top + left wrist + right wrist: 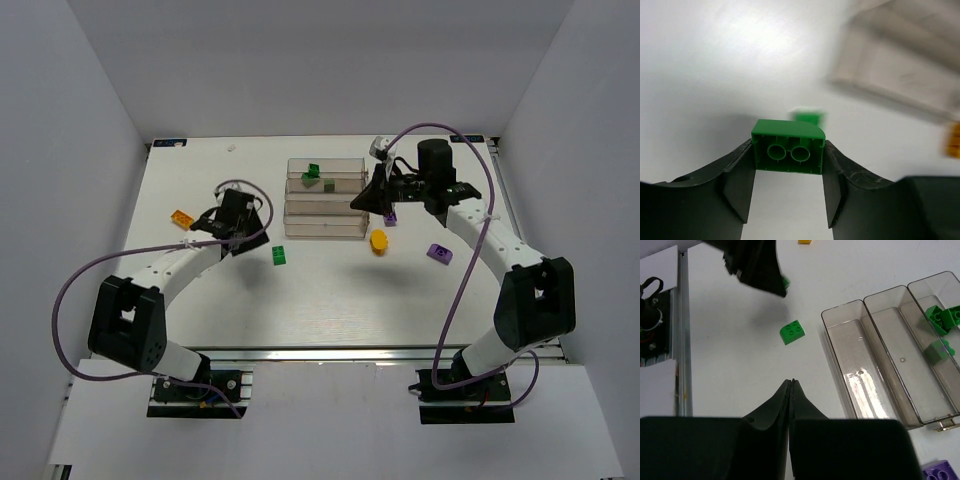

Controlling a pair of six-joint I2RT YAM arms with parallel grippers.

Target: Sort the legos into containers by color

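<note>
Legos are what we are sorting, and we are holding one: a small green studded plastic brick [788, 150] is sitting between the tips of the left gripper [788, 170], touching both black fingers [737, 185], its hollow underside facing the wrist camera. The right gripper [791, 385] is hanging with its fingers pressed together on nothing, just beside the block of three clear plastic rectangular containers [325, 230].

We are judging the grip shallow, since only the fingertips are pinching the brick; it could be twisting or slipping out on the way over. With the right arm hanging by the block, we are also risking a knock there. Other green bricks [312, 176] are lying at the block's far side, and a drop short of them would be mixing colours.

A second green brick [279, 256] is lying on the white table [330, 300] near the left gripper, apart from it. A purple brick [390, 218] is lying just beside the right gripper, a yellow-orange brick [378, 241] near it.
</note>
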